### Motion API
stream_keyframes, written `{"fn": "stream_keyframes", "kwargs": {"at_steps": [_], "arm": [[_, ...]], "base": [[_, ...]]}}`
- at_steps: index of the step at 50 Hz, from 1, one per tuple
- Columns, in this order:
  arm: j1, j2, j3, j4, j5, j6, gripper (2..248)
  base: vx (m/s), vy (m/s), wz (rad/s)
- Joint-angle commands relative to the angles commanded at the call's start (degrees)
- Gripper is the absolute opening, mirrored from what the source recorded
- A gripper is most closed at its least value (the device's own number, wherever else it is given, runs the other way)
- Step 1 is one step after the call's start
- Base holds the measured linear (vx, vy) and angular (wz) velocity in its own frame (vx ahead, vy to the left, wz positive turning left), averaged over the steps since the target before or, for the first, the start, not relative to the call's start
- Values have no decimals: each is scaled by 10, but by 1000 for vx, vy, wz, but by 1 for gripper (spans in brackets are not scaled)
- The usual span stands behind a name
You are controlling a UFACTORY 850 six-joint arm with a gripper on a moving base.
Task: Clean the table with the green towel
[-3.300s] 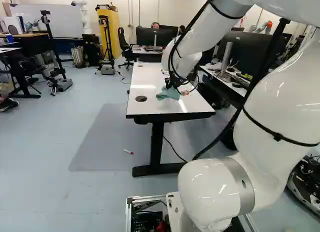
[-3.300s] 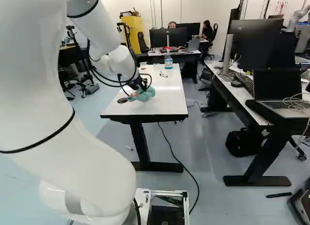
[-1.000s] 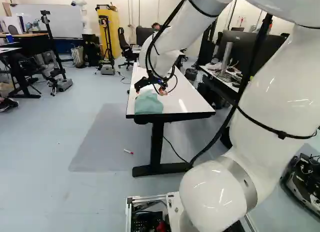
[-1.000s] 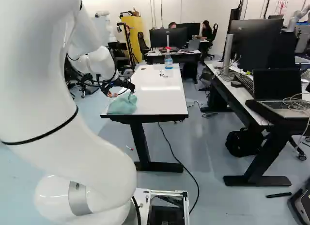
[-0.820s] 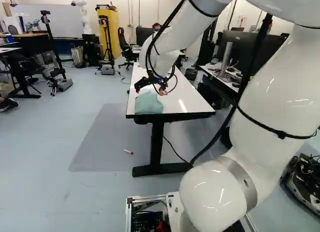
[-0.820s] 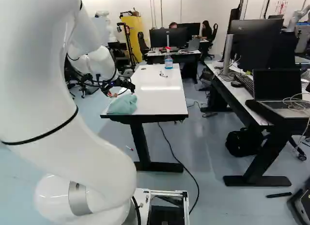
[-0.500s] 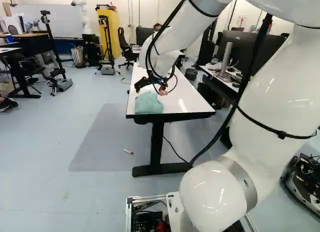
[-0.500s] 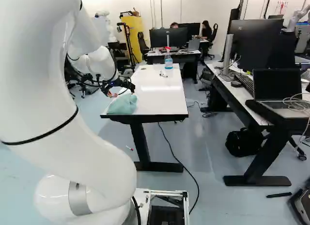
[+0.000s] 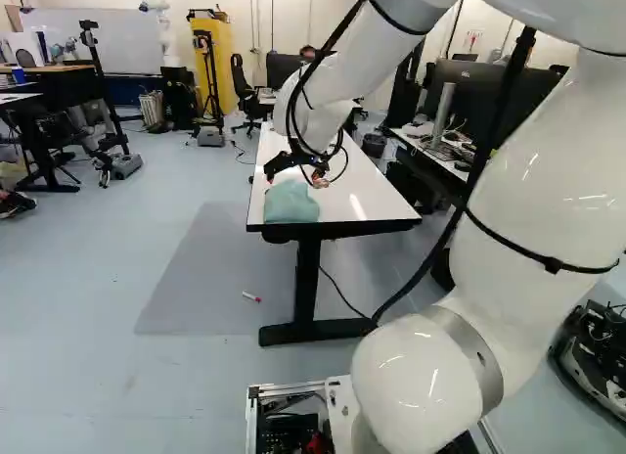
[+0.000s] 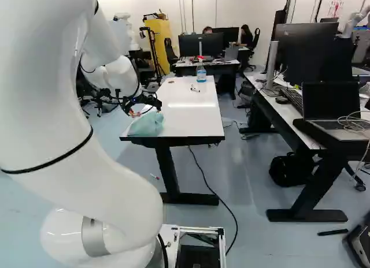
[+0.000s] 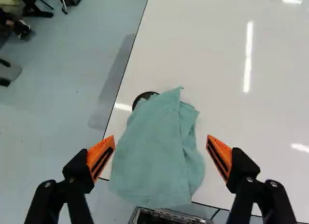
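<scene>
My gripper (image 9: 296, 170) is over the near left part of the white table (image 9: 337, 212), low above the green towel (image 9: 290, 202). In the wrist view the gripper (image 11: 161, 138) stands wide open, with an orange pad on each side of the towel (image 11: 157, 151) and neither touching it. The towel lies crumpled by the table's near left corner, its near end reaching the edge. It partly covers a dark round disc (image 11: 145, 95) on the tabletop.
Toward the table's far end stand a spray bottle (image 10: 201, 73) and a small dark item (image 10: 195, 89). A desk with a laptop (image 10: 332, 109) is to the right. A marker (image 9: 251, 296) lies on the floor. Another robot (image 9: 161, 33) stands far back.
Since the earliest frames, the arm has moved toward the near left corner, and the towel has shifted there from farther in on the table. Over the last second nothing has visibly moved.
</scene>
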Motion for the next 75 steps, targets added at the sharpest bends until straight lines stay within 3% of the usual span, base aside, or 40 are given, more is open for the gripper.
{"fn": "stream_keyframes", "kwargs": {"at_steps": [37, 75], "arm": [[-25, 30, 71, -8, 100, 0, 247], [-74, 87, 209, -23, 295, 0, 247]], "base": [[0, 0, 0], [0, 0, 0]]}}
